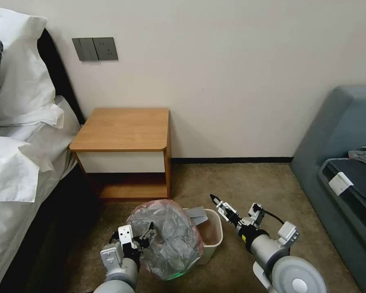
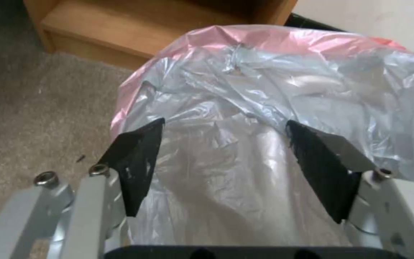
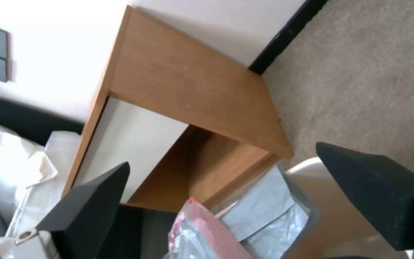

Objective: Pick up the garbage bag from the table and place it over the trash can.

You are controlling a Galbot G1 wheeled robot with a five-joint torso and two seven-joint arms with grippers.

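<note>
The garbage bag (image 1: 166,238) is sitting bunched over the left part of the trash can (image 1: 212,236), on the carpet (image 1: 248,183) just in front of the wooden nightstand (image 1: 124,130). The bag's grey, wrinkled plastic is billowing up in a rounded mound, its pink-red rim is showing along the far side, and a hint of green is showing at its near bottom edge. The right part of the cream-white bin is lying uncovered, with its rolled rim and inner wall showing. A flat grey piece, separate from the bag, is resting across the bin's far rim.

The left gripper (image 1: 144,240) is pressing against the near left side of the bag. In the left wrist view its black pads (image 2: 137,162) are standing spread apart with bag plastic bulging between them, so the fingers are released rather than clamped on it.

The right gripper (image 1: 220,205) is hovering just to the right of the bin, apart from the bag. In the right wrist view its black fingertips (image 3: 94,201) are standing wide apart, grasping nothing.

The nightstand's top is lying bare, between the bed (image 1: 24,162) on the left and the blue-grey sofa (image 1: 345,171) on the right.
</note>
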